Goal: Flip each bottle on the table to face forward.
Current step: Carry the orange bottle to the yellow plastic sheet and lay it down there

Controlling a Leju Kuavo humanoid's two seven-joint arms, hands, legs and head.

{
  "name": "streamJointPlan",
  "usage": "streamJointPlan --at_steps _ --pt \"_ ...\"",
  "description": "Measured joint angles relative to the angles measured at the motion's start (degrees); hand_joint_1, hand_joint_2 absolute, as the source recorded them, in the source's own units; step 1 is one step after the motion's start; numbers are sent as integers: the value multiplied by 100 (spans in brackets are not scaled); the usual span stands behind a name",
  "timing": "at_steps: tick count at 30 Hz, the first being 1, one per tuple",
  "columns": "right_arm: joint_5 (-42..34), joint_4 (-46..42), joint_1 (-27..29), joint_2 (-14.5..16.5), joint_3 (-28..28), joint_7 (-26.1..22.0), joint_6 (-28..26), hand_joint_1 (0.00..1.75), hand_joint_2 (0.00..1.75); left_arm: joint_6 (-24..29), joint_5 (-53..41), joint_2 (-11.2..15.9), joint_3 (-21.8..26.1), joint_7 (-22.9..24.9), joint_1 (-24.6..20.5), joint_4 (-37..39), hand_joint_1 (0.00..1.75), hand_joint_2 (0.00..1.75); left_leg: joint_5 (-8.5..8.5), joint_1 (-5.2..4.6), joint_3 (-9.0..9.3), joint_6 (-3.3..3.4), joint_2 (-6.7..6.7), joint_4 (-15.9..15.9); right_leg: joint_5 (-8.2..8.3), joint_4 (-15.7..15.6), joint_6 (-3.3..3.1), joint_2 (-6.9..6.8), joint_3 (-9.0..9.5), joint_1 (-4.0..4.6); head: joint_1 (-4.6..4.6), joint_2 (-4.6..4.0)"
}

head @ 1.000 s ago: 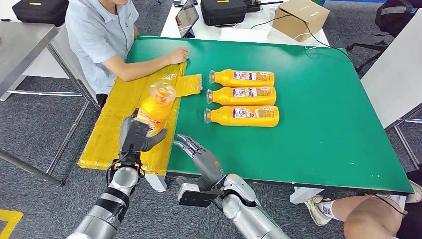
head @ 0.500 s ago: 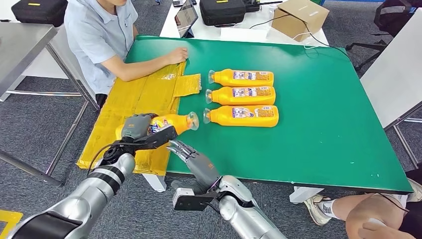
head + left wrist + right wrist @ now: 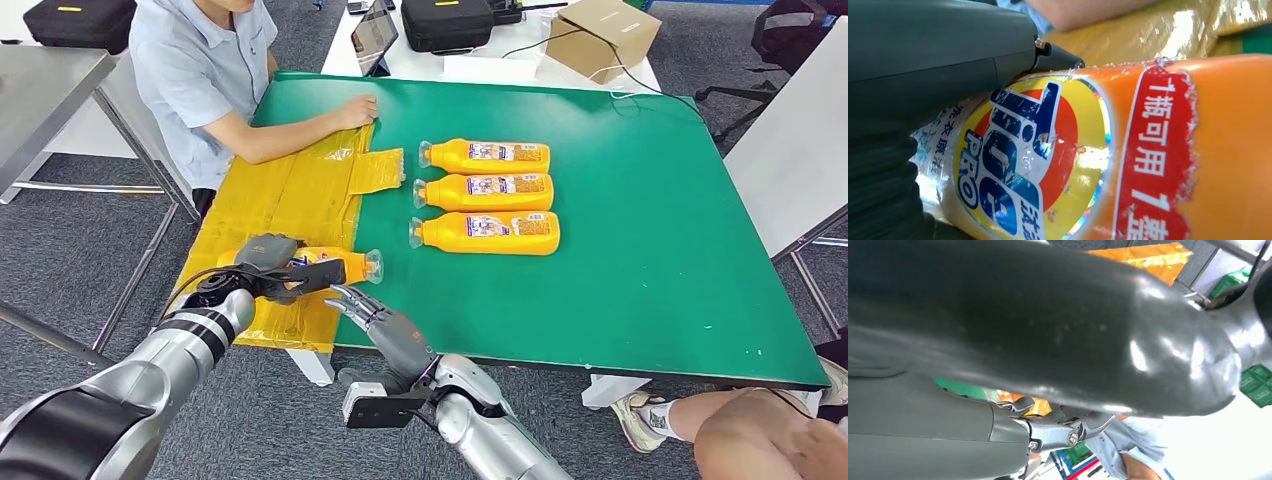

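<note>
Head view: the robot's left hand (image 3: pixel 268 262) grips an orange bottle (image 3: pixel 335 265) lying on its side over the yellow sheet (image 3: pixel 280 200) at the near left edge of the green table (image 3: pixel 650 230), the clear cap pointing right toward the table's middle. The right hand (image 3: pixel 375 318) hovers just beside and above the cap, fingers spread and holding nothing, at the table's near edge. Three more orange bottles lie on their sides in a neat row farther in on the green surface, caps to the left: the far bottle (image 3: pixel 487 156), the middle bottle (image 3: pixel 485 191) and the near bottle (image 3: pixel 488 232), each just beside the next. A seated person (image 3: pixel 205 70) in a light blue shirt rests a forearm on the far corner of the yellow sheet; a cardboard box (image 3: pixel 603 35) sits on a white table beyond. Left wrist view: the grey hand (image 3: pixel 938 60) presses against the bottle's label (image 3: pixel 1028 160), a blue, red and yellow logo beside a red strip with white characters, with the orange body running on past it. Right wrist view: the dark, glossy thumb of the right hand (image 3: pixel 1048 340) is close to the lens, metal finger links below it, and how its fingers lie cannot be told from here.
</note>
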Motion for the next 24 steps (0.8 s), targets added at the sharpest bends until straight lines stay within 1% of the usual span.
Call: streamJointPlan --at_steps 2,3,4,7,9,10,11,14,16,17,18,20,22,24 --pt "-36 44 -18 28 31 -40 6 0 0 -175 -3 13 -2 -1 -61 72 50 175 0 0 3 0 0 0 0 0 0 0 1 0 -1 0" --pt "-50 65 -31 41 44 -54 6 0 0 -210 1 15 -2 -1 -81 99 15 175 0 0 5 0 0 0 0 1 0 0 2 0 -1 0" --pt "-63 88 -44 54 58 -68 5 0 0 -232 21 15 -2 -3 -96 126 0 175 0 0 6 0 0 0 0 1 0 0 2 0 0 0" --pt "-101 157 -80 76 90 -117 1 0 0 -296 229 15 38 -128 -109 184 0 175 0 0 8 -1 1 0 0 3 0 0 3 0 0 0" --pt "-137 207 -97 87 104 -159 1 0 0 -481 586 16 154 -471 -109 207 0 175 2 0 8 -2 -1 0 0 4 0 0 5 1 0 0" --pt "-158 236 -106 95 115 -190 1 0 0 -675 815 23 249 -770 -114 211 0 175 2 0 8 -3 -3 0 -1 4 0 -1 6 0 -1 0" --pt "-179 273 -118 106 130 -234 3 0 0 -949 1060 36 359 -1179 -119 210 0 175 3 0 9 -4 -5 0 -1 5 -1 -2 8 0 -2 0" --pt "-250 406 -166 138 181 -385 12 0 0 -1884 1665 88 639 -2381 -103 194 0 175 3 0 10 -4 -9 0 -2 6 -1 -4 11 0 -1 0" --pt "-304 505 -204 161 219 -479 22 0 0 -2446 2076 127 797 -2913 -45 143 0 175 3 0 9 -4 -7 0 -2 6 -1 -3 11 -1 0 0" --pt "-326 550 -223 170 237 -515 28 0 0 -2641 2282 145 875 -3077 -3 102 0 175 3 -1 9 -4 -6 0 -2 6 -1 -3 10 -1 0 0" --pt "-348 592 -242 178 255 -544 32 0 0 -2782 2496 160 953 -3185 43 53 0 175 3 -1 9 -4 -6 0 -2 5 -1 -3 10 -2 1 0" --pt "-379 663 -280 190 289 -571 38 0 0 -2881 2894 178 1113 -3253 126 -46 0 175 3 -1 9 -3 -6 0 -1 5 -1 -3 9 -2 1 0" --pt "-403 712 -306 201 318 -576 40 0 0 -2790 3254 187 1274 -3250 195 -156 0 175 3 -1 9 -3 -6 0 -1 5 -1 -3 8 -1 1 0" --pt "-435 741 -315 208 334 -564 35 0 0 -2550 3656 180 1440 -3240 273 -291 0 175 3 -1 9 -4 -6 0 -1 5 -1 -3 6 0 1 0"
